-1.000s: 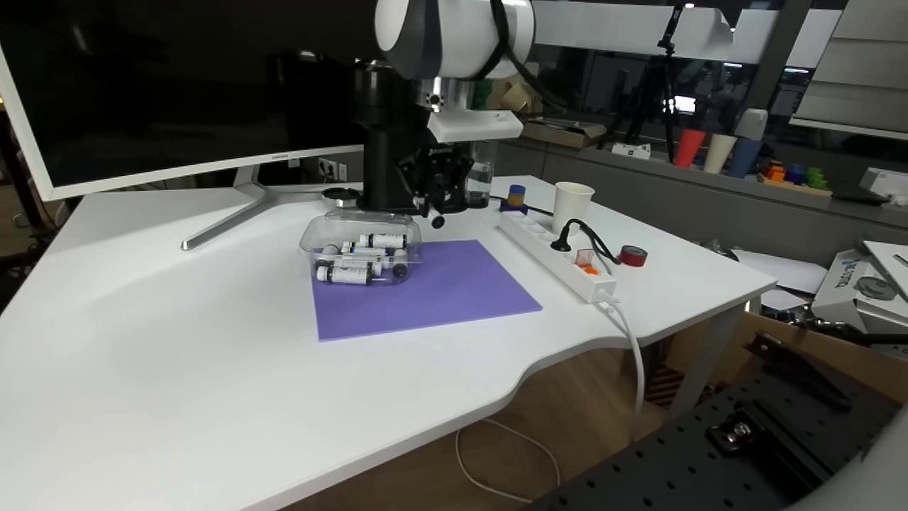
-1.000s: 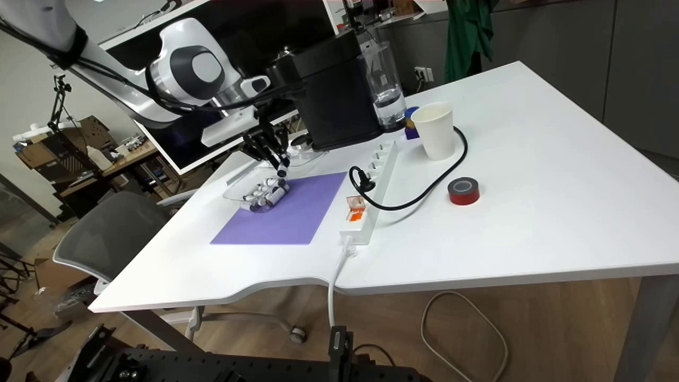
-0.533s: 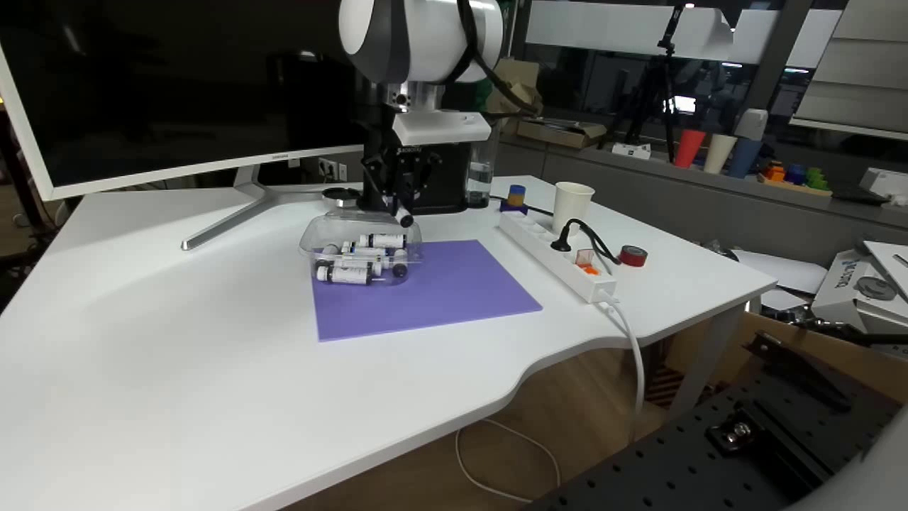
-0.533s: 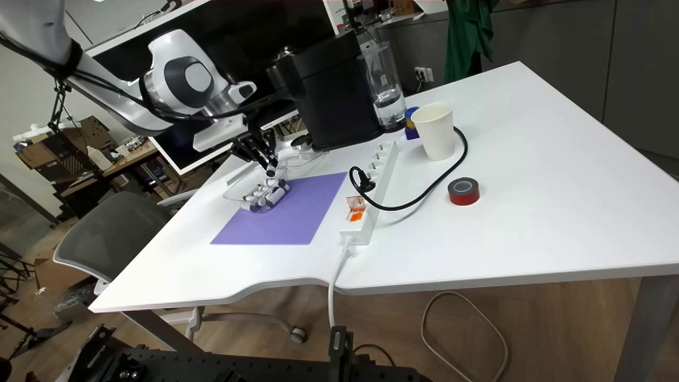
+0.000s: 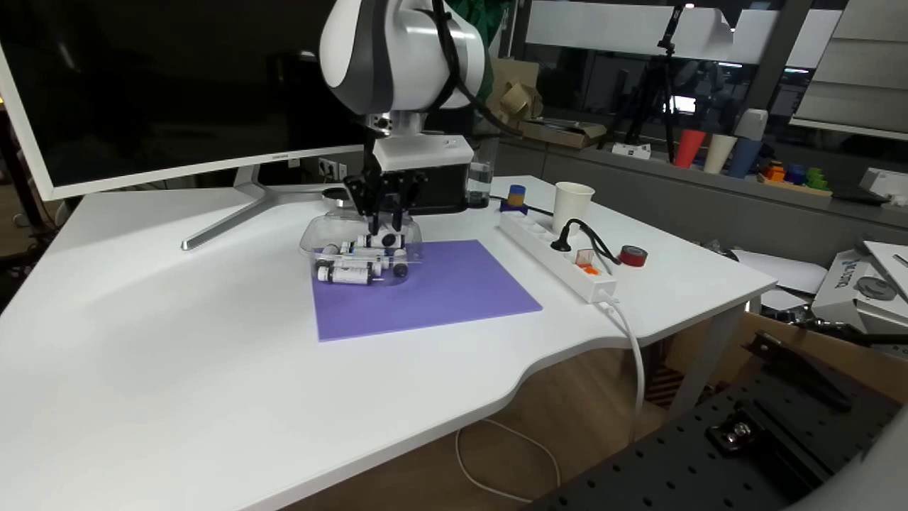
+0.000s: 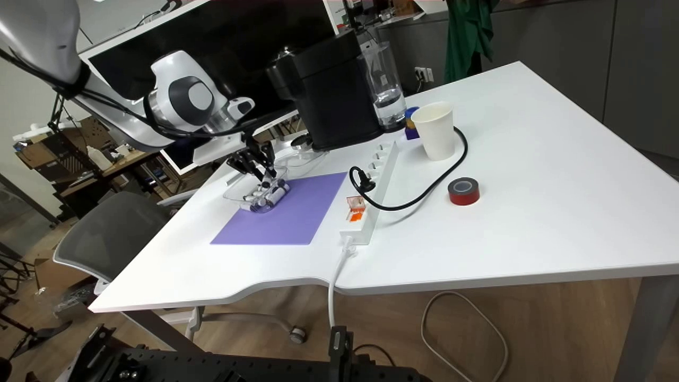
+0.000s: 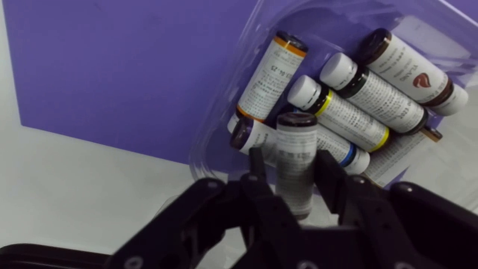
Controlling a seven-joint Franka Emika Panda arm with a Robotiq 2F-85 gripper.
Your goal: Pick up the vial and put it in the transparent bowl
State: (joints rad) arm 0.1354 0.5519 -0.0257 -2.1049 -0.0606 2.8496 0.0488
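The transparent bowl sits on the back left part of the purple mat and holds several white-labelled vials; it also shows in the wrist view. My gripper is low over the bowl. In the wrist view the gripper has its fingers apart on either side of the vial, which has a white label and a dark end. A gap shows between the left finger and the vial; the right finger lies against or very near it. The vial is above or on the other vials; I cannot tell which.
The purple mat lies under the bowl. A white power strip with a black plug, a white cup and red tape are to its right. A black machine and the monitor stand behind.
The arm moved left over the bowl with the vial, then went down. The fingers, earlier closed around the vial, now stand apart from it on one side.
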